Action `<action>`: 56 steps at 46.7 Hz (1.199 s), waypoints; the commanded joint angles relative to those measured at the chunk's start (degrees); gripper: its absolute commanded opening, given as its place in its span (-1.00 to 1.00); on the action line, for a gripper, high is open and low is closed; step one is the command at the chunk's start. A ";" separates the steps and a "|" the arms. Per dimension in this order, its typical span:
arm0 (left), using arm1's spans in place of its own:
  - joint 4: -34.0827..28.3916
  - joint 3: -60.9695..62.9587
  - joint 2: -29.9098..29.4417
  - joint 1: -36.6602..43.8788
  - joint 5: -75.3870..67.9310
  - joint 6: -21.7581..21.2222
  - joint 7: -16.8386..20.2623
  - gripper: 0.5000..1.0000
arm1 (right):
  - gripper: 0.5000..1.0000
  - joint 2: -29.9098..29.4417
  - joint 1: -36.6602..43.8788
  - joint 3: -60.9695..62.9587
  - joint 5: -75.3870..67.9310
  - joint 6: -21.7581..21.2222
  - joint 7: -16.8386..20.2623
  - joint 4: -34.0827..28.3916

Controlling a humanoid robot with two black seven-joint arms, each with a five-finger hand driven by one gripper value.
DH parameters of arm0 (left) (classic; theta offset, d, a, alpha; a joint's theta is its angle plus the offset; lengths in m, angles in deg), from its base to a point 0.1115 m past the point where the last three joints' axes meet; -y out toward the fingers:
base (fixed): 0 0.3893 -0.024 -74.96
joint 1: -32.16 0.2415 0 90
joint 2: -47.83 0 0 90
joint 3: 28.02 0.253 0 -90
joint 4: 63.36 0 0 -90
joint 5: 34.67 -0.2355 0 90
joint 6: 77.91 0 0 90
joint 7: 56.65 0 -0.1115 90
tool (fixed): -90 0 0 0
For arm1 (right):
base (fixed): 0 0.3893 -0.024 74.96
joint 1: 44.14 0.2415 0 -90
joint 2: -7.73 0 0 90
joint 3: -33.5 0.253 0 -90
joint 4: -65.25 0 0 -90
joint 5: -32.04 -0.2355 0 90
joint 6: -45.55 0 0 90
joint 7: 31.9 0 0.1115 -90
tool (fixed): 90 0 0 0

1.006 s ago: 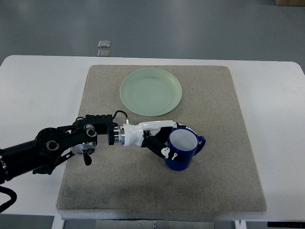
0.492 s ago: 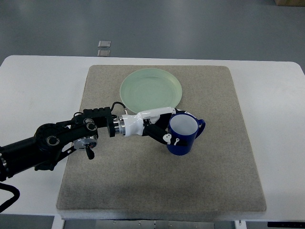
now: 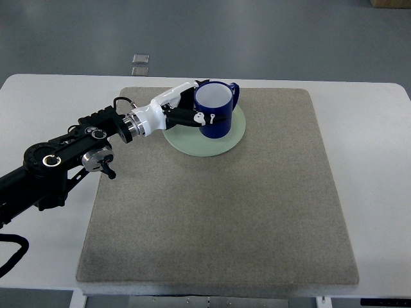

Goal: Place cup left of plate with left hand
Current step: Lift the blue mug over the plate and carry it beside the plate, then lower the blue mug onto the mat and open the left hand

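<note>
In the top view, the left hand (image 3: 192,112) reaches in from the left edge toward the upper middle of the frame, its white fingers (image 3: 204,118) wrapped around the side of the cup (image 3: 215,110) and gripping it. The cup shows over the upper part of the plate (image 3: 192,140), its mouth facing up; whether it hangs above the plate or rests on it cannot be told from this steep angle. The side grip keeps the cup upright and leaves its base free, which suits setting it down flat on the mat (image 3: 257,212). The spot left of the plate, in the upper left of the mat, is bare, so the cup probably has to go leftward and down. The cup is deep blue with a pale, apparently empty inside and a handle toward the upper right, away from the palm. The right arm is not visible. The mat lies on a white table (image 3: 51,102).
</note>
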 commanded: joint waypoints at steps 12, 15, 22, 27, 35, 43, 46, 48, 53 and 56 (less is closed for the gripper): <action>-5.77 -4.43 -7.51 0.91 0.54 0.05 1.05 -0.09 | 0.73 0.00 0.07 0.00 0.00 0.00 0.02 0.00; -6.30 -4.35 -8.75 1.26 0.54 0.05 1.66 -0.09 | 0.73 0.00 0.07 0.00 0.00 0.00 0.02 0.00; -7.44 -4.00 -10.07 3.02 0.45 0.05 4.83 -0.03 | 0.73 0.00 -0.02 0.00 0.00 0.00 0.02 0.00; -7.44 -3.64 -10.07 4.86 0.45 0.05 6.94 -0.03 | 0.73 0.00 -0.02 0.00 0.00 0.00 -0.06 0.00; -7.53 -3.64 -9.80 7.94 0.45 -0.04 8.26 -0.03 | 0.73 0.00 0.07 0.00 0.00 0.00 0.02 0.00; -8.05 -3.64 -9.54 8.65 0.37 -0.12 8.96 -0.03 | 0.73 0.00 -0.02 0.00 0.00 0.00 -0.06 0.00; -9.28 -3.64 -9.28 9.09 0.45 -0.39 9.05 -0.03 | 0.73 0.00 -0.02 0.00 0.00 0.00 0.02 0.00; -9.64 -3.56 -9.28 9.17 0.45 -0.74 9.05 -0.03 | 0.73 0.00 -0.02 0.00 0.00 0.00 0.02 0.00; -9.99 -3.38 -9.28 9.79 0.19 -0.92 9.49 -0.03 | 0.73 0.00 0.07 0.00 0.00 0.00 0.02 0.00; -9.99 -3.38 -9.28 10.14 0.02 -0.92 9.84 -0.03 | 0.73 0.00 0.07 0.00 0.00 0.00 0.02 0.00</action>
